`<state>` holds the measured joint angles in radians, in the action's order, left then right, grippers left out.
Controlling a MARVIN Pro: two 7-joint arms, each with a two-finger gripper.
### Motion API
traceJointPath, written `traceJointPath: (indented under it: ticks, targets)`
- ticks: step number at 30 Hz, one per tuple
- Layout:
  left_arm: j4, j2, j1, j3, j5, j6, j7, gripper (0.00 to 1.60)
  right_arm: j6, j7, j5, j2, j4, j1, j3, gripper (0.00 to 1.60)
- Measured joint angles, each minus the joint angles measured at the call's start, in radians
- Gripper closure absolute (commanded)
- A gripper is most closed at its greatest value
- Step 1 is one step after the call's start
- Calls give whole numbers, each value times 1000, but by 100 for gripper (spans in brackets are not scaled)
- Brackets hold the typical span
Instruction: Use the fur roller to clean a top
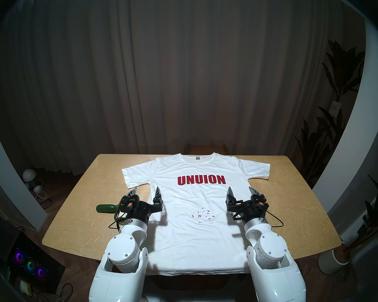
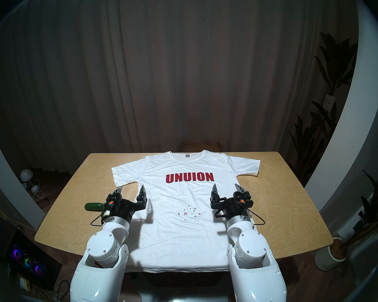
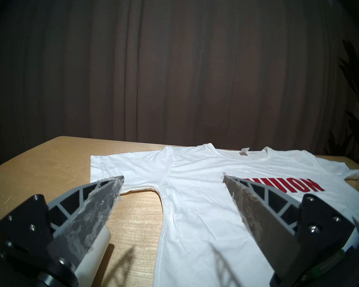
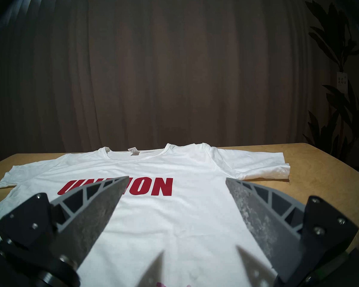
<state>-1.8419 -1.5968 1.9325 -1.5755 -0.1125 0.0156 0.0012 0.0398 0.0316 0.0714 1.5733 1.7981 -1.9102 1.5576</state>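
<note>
You are at the start: both hands, left hand [image 1: 146, 189] and right hand [image 1: 242, 189], hover spread wide and empty above the shirt [image 1: 190, 229] on the tabletop [image 1: 292, 207], so next reach for the lint roller [image 1: 106, 207] beside its left edge.

red "unuion" on the top [image 1: 196, 199]

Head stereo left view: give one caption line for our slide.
Both open hands hover above the white top scattered with pink scraps; fur roller waits alongside.
</note>
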Motion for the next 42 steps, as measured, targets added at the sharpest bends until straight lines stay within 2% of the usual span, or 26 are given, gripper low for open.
traceJointPath:
  ticks: [4,13,16,22,35,42]
  targets:
    - [-41,-10,11,-28,-72,34,-2,0,3,10,19,0,10,0,10,0]
    - [-163,-43,27,-125,-319,159,3,0,3,24,79,10,43,6,44,0]
    - [-194,-51,33,-147,-371,193,4,0,2,26,96,12,49,10,56,0]
    - [-268,-76,54,-221,-556,302,4,0,-4,33,132,13,53,26,89,0]
    - [-283,-119,69,-385,-954,476,13,0,-57,47,172,0,22,70,134,0]
    - [-265,-129,59,-454,-1188,566,75,0,-93,49,190,-16,-36,111,164,0]
